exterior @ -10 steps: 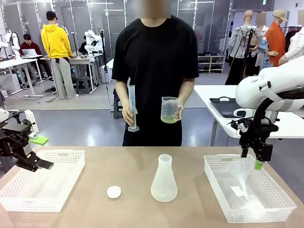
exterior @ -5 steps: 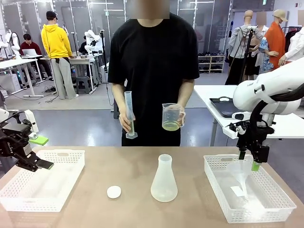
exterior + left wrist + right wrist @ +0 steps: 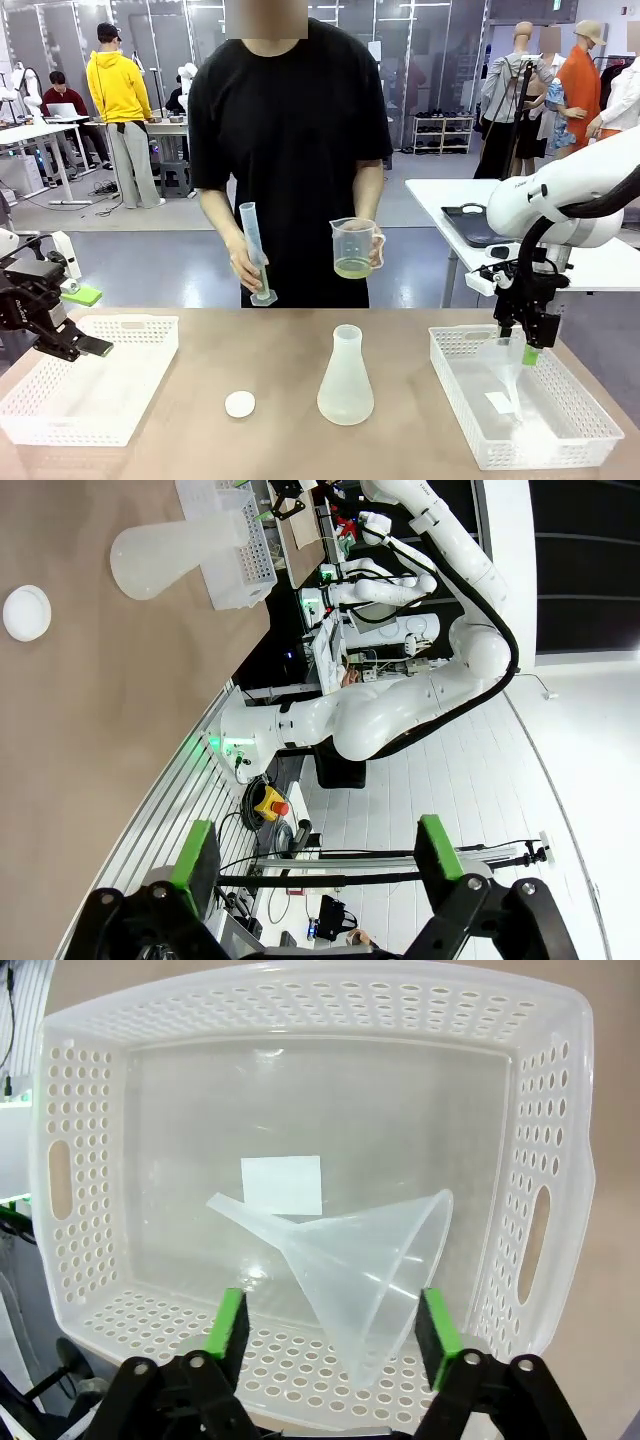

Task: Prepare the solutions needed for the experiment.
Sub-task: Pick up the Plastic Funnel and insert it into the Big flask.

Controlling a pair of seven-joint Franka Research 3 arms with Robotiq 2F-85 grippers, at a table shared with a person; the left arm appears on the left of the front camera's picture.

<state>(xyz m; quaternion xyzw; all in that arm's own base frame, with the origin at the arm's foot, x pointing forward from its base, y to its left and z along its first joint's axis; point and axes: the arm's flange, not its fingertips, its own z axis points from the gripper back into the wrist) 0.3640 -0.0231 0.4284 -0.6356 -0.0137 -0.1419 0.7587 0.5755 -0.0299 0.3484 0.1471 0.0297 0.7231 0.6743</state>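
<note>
- The solutions [image 3: 353, 268] are a shallow pale yellow pool low in the measuring jug [image 3: 356, 240]. The person holds the jug beyond the table's far edge, well apart from both your grippers, with a graduated cylinder [image 3: 254, 250] in the other hand.
- The conical flask [image 3: 345, 385] stands open mid-table beside a small white round cap [image 3: 240, 404], likely waiting to be filled.
- Your right gripper [image 3: 333, 1325] hangs inside the right basket [image 3: 300, 1000]. Its fingers are spread astride the funnel [image 3: 370, 1260], one pad near the rim, not yet pinching. The funnel probably goes in the flask's neck.
- Your left gripper [image 3: 88, 320] hovers by the left basket [image 3: 120, 322], fingers spread, empty.
</note>
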